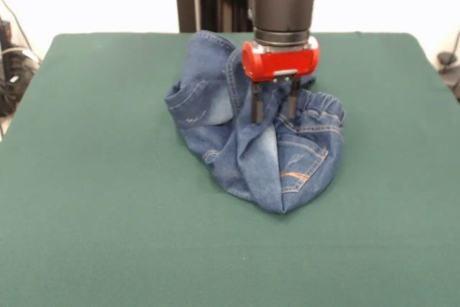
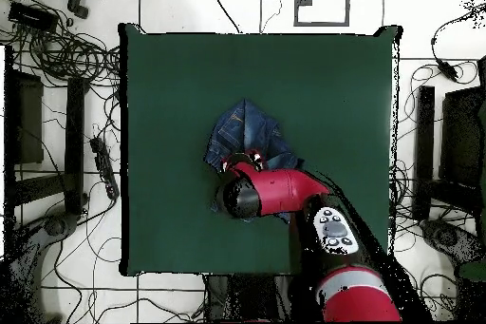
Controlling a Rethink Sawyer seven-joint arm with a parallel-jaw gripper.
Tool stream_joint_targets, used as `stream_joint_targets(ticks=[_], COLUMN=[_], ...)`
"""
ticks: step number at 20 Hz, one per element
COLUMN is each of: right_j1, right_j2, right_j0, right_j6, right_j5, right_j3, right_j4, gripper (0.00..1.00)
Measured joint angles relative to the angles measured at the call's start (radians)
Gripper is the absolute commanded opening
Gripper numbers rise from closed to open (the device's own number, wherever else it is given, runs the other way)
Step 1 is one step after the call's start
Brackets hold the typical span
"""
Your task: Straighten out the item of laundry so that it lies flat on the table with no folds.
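Item: small pair of blue denim jeans, crumpled. Location: on the dark green table, a little toward its far side in the front view and near the middle across its width. Condition: bunched into a rounded heap with several folds; not flat. Faded whitish patches show on the raised folds. One back pocket with orange stitching faces the camera at the lower right of the heap. The gathered elasticated waistband runs along the heap's upper right edge. A leg section rises at the upper left, toward the table's far edge, in a soft peak.

Tool: gripper, red body on a black and red arm, pointing straight down over the jeans. Two dark fingers hang parallel with a clear gap between them: parted, clamping nothing. Their tips sit at the denim surface just beside the waistband; whether they press into the cloth cannot be told.

Overhead view: jeans lie slightly left of the table's centre; the arm's red wrist covers the part of the heap nearest the base. Cables and dark stands on the floor surround the table.
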Motion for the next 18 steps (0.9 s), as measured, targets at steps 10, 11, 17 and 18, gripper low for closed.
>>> stream_joint_targets(ticks=[10, 11, 17, 18], right_j1=[-0.042, -0.046, -0.039, -0.035], right_j2=[0.232, 0.243, 0.251, 0.246], right_j0=[-0.155, -0.160, -0.131, -0.113], right_j6=[0.000, 0.000, 0.000, 0.000], right_j5=[0.000, 0.000, 0.024, 0.031], right_j3=[0.104, 0.110, 0.109, 0.105], right_j4=[-0.043, -0.042, -0.047, -0.053], gripper=[1.00, 1.00, 1.00, 1.00])
